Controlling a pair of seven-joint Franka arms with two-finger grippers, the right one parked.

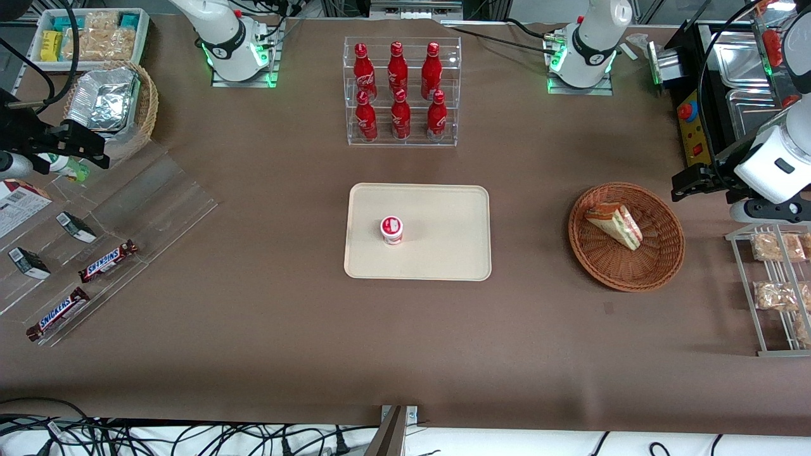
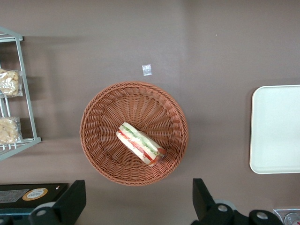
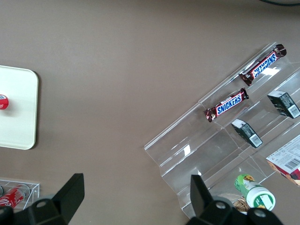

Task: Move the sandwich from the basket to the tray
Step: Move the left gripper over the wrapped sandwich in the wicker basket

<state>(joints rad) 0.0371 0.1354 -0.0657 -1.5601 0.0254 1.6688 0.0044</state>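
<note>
The sandwich (image 1: 616, 223), a wedge of white bread with green, red and pink layers, lies in the round reddish-brown wicker basket (image 1: 633, 282). The cream-beige tray (image 1: 443, 209) lies flat at the table's middle, with a small red-and-white cup (image 1: 392, 229) standing on it. My left gripper (image 1: 689, 183) hangs above the table beside the basket, toward the working arm's end. In the left wrist view the gripper (image 2: 138, 199) is open and empty, its fingers wide apart just off the basket's rim (image 2: 103, 154). The sandwich (image 2: 139, 143) and an edge of the tray (image 2: 276, 131) show there too.
A clear rack of red cola bottles (image 1: 400, 92) stands farther from the front camera than the tray. A wire rack with snack packs (image 1: 776, 291) stands beside the basket. Metal trays (image 1: 747, 76) and a clear shelf with Snickers bars (image 1: 108, 259) lie at the table's two ends.
</note>
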